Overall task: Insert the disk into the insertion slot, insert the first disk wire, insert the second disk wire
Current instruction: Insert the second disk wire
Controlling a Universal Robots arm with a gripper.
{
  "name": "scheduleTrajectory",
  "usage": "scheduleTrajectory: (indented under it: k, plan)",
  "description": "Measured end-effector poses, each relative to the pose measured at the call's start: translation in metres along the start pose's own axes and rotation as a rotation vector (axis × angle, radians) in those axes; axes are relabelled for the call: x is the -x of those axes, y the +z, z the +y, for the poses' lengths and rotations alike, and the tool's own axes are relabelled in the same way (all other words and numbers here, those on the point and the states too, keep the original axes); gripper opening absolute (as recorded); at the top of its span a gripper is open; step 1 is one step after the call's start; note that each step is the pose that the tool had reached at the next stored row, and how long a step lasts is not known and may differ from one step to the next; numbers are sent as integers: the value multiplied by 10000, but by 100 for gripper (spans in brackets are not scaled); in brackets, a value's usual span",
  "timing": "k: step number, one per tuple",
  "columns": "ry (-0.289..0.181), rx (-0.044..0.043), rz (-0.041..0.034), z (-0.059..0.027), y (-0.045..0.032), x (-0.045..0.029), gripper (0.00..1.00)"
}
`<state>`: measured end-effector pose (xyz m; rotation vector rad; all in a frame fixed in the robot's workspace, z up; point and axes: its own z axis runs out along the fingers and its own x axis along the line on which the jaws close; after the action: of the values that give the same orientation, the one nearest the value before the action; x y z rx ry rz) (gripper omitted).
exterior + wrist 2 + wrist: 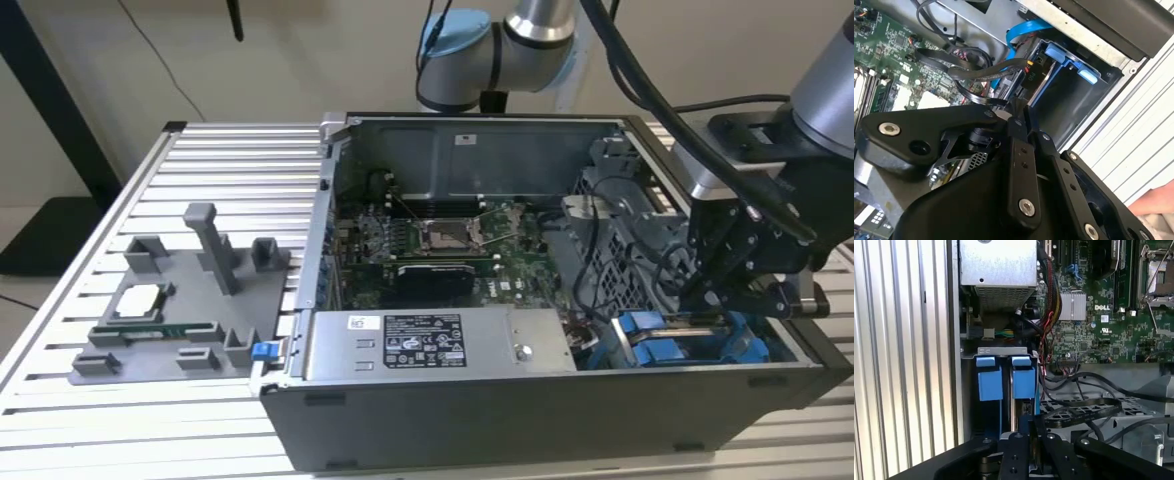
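Black claw [1019, 107] poised over blue-railed insertion slot [1074, 67]; fingers seemingly closed.

Open computer case [534, 400] on slatted metal table [227, 180]. Green motherboard [441, 240] inside, grey power supply box [434, 345] at front. Grey fixture [187, 300] beside case holds chip [140, 298].

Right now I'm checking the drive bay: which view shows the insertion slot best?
The first wrist view: the insertion slot faces the camera, both blue tabs plain. The second wrist view shows it obliquely; the exterior view partly behind the gripper.

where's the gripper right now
In the exterior view the gripper is at the right end of the open computer case, just above the blue-railed insertion slot.
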<state>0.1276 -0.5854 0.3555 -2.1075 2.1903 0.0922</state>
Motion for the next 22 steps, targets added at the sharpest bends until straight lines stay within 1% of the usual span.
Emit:
scheduleTrajectory:
  k: [5, 10, 17, 22]
  plan:
    - [5, -1, 0, -4, 2, 2, 0]
    - [-2, -44, 1, -11, 11, 6, 0]
    - [-9, -129, -4, -20, 35, 9, 0]
    - [-22, -208, -8, -28, 57, 7, 0]
